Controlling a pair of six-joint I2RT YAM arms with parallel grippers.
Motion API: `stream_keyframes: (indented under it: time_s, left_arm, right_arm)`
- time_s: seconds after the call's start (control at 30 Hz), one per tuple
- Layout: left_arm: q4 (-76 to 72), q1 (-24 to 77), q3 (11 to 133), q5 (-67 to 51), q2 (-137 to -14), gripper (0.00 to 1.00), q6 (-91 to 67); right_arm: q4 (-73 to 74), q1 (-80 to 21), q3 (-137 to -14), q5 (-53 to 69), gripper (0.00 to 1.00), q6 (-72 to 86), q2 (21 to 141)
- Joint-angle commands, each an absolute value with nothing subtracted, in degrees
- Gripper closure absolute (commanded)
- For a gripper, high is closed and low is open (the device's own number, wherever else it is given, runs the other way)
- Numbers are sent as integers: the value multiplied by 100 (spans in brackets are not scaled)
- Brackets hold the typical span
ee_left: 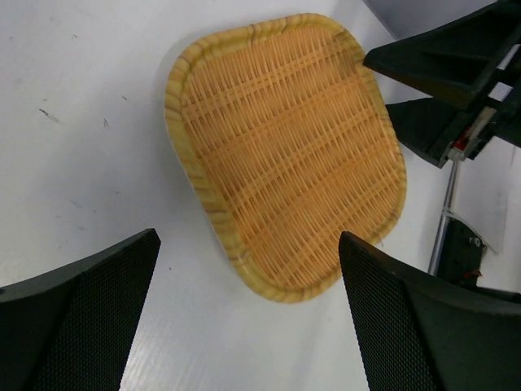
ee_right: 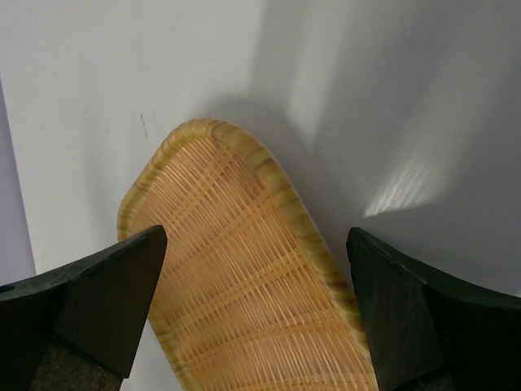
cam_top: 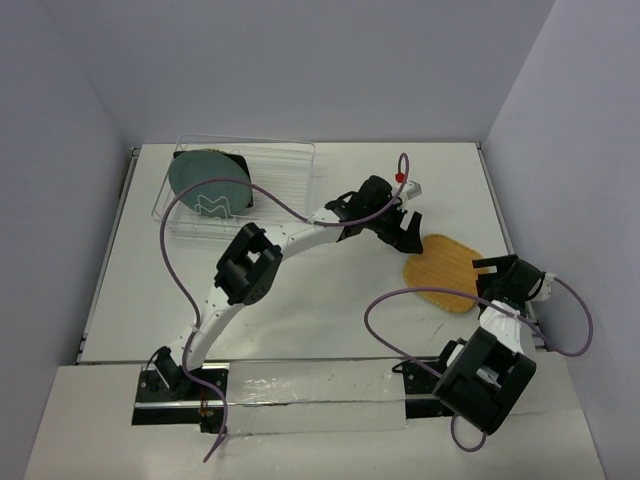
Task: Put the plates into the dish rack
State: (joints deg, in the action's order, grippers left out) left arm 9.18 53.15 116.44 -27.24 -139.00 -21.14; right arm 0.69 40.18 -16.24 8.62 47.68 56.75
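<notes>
Table [cam_top: 330, 320] white, with the orange woven plate [cam_top: 445, 272] flat on its right side, well apart from the dish rack [cam_top: 290, 165] at the far left. In the rack, on edge among the thin dividers, the teal-grey plate [cam_top: 205, 180], with a dark plate [cam_top: 245, 165] close behind it, mostly hidden. Left arm [cam_top: 300, 235] stretched from the near left across toward the right, left jaws poised over the left edge of the orange woven plate, spread wide, gripping nothing. From the left wrist, the plate's rim lying between and beyond the two dark fingertips [ee_left: 122, 269], apparently clear of them. Right jaws at the plate's right edge, likewise spread wide, nothing clamped. From the right wrist, a rounded corner of the plate running in between the two fingers [ee_right: 122, 277]; contact with either finger impossible to tell. Right jaws also seen from the left wrist, just beside the plate's corner at the upper right of that view.
</notes>
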Motion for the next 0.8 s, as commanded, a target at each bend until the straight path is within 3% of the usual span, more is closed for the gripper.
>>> stream_keyframes:
  time_s: [0.0,0.1,0.23,0.27,0.33,0.43,0.6,0.77]
  left_arm:
    - [742,5409,12017,-2753,-14304,3,-2340]
    - [541,5456,12030,-2622,-14517,7,-2598]
    - [556,5510,12148,-2355,-14792,23,-2748]
    - [580,5529,12171,-2215,-14875,32,-2764]
    - [566,5544,12157,-2192,-14920,38,-2786]
    - [576,5596,12146,-2156,-14991,62,-2796]
    - [629,5626,12099,-1979,-15037,89,-2834]
    - [578,5634,12015,-1891,-15021,100,-3021]
  right_arm:
    - [-403,4045,-1479,1245,1,4813,5896]
    - [-495,4025,-1414,1345,1,4828,5983]
    - [-542,4025,-1383,1447,1,4843,5986]
    - [-554,4024,-1371,1457,1,4843,5965]
    - [-554,4017,-1364,1450,1,4843,5950]
    - [-588,3991,-1361,1576,1,4801,5900]
    - [-781,3934,-1390,2190,2,4719,5713]
    - [-1347,3784,-1404,3211,4,4816,5005]
